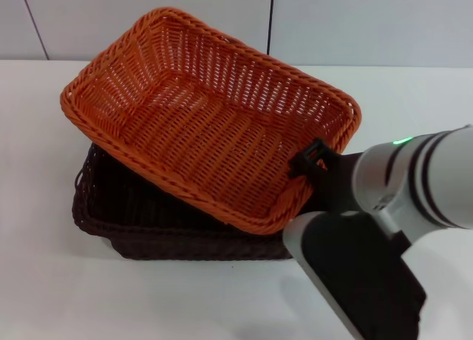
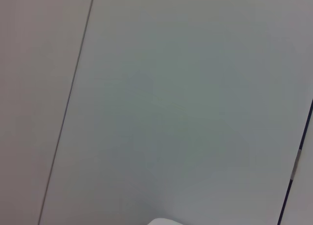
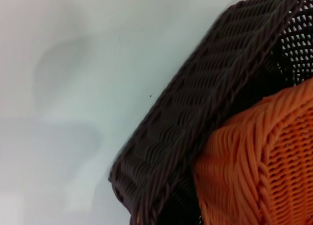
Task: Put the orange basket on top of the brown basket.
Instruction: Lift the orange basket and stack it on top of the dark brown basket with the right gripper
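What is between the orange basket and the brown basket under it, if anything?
Nothing visible. The orange basket sits tilted and skewed over the brown basket, whose open inside shows no object in the part that can be seen. The right hand is at the orange basket's rim, nothing between them.

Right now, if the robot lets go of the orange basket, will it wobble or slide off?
Probably it would wobble. The orange basket sits tilted and skewed across the brown basket, not nested flat. It looks stiff, since its woven sides hold their shape while the right gripper is at its rim. Its open weave suggests it is light, so a nudge could shift it.
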{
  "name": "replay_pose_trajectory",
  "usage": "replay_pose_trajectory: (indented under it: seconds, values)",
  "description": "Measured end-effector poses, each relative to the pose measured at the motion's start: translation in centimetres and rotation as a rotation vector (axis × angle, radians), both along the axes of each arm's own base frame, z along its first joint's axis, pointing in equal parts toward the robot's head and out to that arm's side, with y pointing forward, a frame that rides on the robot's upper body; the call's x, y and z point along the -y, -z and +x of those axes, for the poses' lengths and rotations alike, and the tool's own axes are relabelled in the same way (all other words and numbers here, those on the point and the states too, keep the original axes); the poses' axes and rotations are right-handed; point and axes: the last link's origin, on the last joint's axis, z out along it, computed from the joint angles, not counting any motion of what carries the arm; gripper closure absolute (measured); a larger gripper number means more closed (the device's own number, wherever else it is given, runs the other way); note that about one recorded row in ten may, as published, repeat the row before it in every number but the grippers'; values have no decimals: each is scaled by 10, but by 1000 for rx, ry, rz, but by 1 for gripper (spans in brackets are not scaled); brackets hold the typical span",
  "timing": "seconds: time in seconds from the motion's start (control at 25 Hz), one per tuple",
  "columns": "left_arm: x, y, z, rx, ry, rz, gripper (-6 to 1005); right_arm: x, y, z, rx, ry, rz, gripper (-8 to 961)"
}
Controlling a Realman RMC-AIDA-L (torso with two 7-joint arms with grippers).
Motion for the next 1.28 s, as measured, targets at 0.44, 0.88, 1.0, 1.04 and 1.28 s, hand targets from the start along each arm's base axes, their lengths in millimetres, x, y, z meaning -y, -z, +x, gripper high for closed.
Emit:
replay_pose_trajectory:
  seconds: [0.44,0.88,1.0,1.04,1.28]
  values:
    - [4,-4,-4,-26,-11,14,186,24,4,-1,1,-1,-51,313]
    - [-1,2,-3,-31,-12,-16,186,27,15,-24,-99,-69,-70,311]
    - [-2,2,-3,-32,-12,-19,186,32,20,-26,-103,-79,-88,311]
    - [-2,2,-3,-32,-12,-19,186,35,22,-27,-102,-80,-98,311]
    - [-5,1,-1,-29,-7,-22,186,53,37,-23,-82,-87,-162,311]
